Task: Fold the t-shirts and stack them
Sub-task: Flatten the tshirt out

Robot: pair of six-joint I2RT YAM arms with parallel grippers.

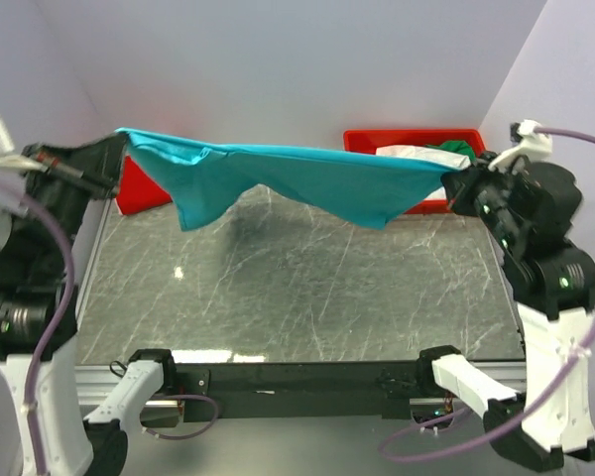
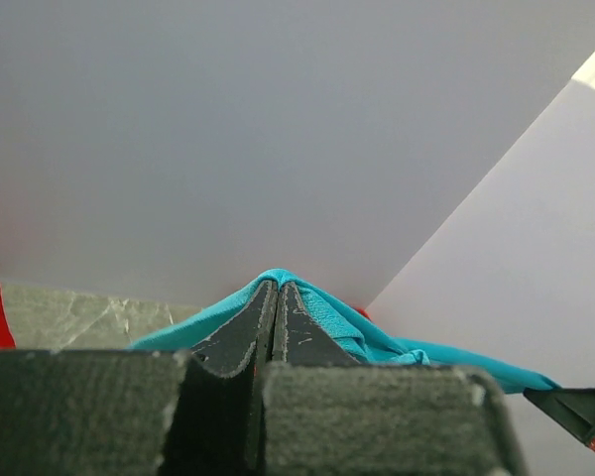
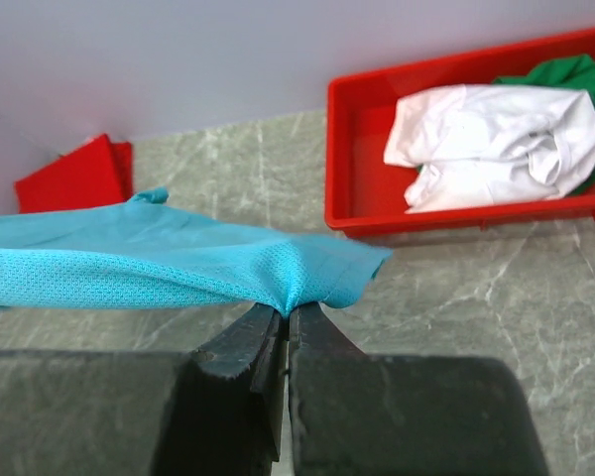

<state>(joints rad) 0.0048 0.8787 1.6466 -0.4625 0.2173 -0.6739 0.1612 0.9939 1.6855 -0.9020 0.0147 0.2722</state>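
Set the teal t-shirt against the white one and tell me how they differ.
The teal t-shirt hangs stretched in the air above the table; the white t-shirt lies crumpled in the red bin. The teal t-shirt is pinched at either end by the left gripper and the right gripper; nothing holds the white t-shirt. Neither is folded yet.

Colours shown: teal shirt [image 1: 278, 174], plain (a fine mesh weave shows up close); red shirt [image 1: 139, 193], plain; white shirt [image 3: 486, 139] and green shirt [image 3: 565, 79], both plain; bin [image 3: 357, 159], solid red. Bench [image 1: 297, 288]: dark grey marble pattern, thin white veins. Walls [image 1: 278, 59]: pale lilac-grey.
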